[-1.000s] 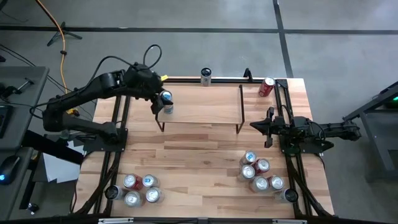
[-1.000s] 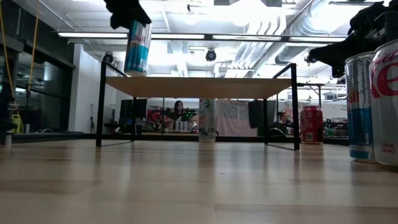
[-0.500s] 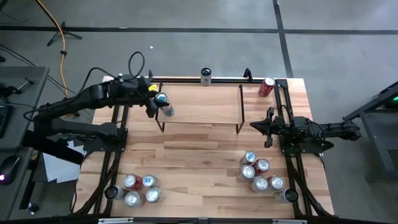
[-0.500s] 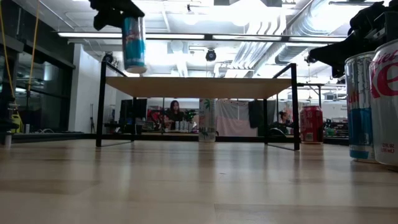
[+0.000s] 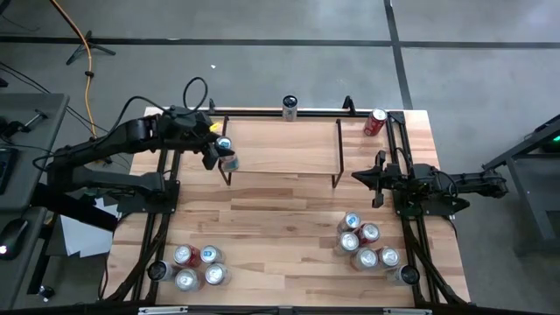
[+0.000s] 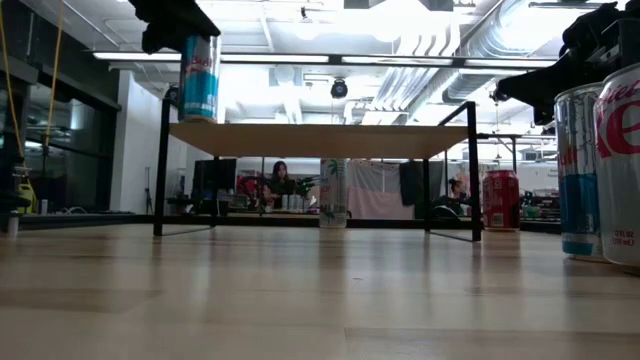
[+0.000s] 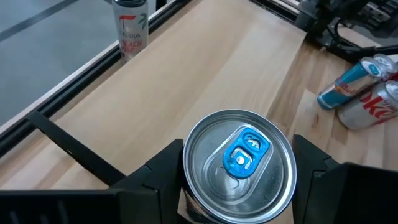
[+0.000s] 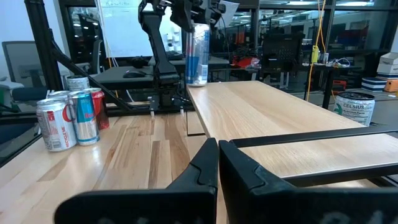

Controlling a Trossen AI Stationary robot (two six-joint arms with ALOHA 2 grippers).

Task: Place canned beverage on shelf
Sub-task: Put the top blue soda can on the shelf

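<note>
A slim blue and white can (image 5: 227, 150) with a blue tab (image 7: 239, 160) is in my left gripper (image 5: 216, 150), over the left end of the shelf (image 5: 284, 150). In the low view the can (image 6: 198, 78) stands upright, its bottom at about the height of the plank top (image 6: 320, 140). I cannot tell whether it touches the plank. The shelf stands on thin black legs (image 6: 160, 170). My right gripper (image 5: 360, 177) is shut and empty, level at the shelf's right end, as its wrist view (image 8: 217, 163) shows. My left gripper pinches the can's upper wall just under the rim (image 7: 186, 171) between its two fingers (image 7: 160, 174), one on each opposite side. The fingers come from the table's left, slanting down. The can is upright over the shelf's left end.
Several cans stand at the near left (image 5: 197, 267) and near right (image 5: 367, 245) of the table. The right group looms close in the low view (image 6: 600, 160). A white can (image 5: 290, 108) stands at the far edge and a red can (image 5: 374, 122) at the far right corner.
My left gripper has carried the can toward the table's left edge, from a little way in over the shelf to its left end. The can was slightly tilted and now stands upright. The gripper has kept its hold on it.
</note>
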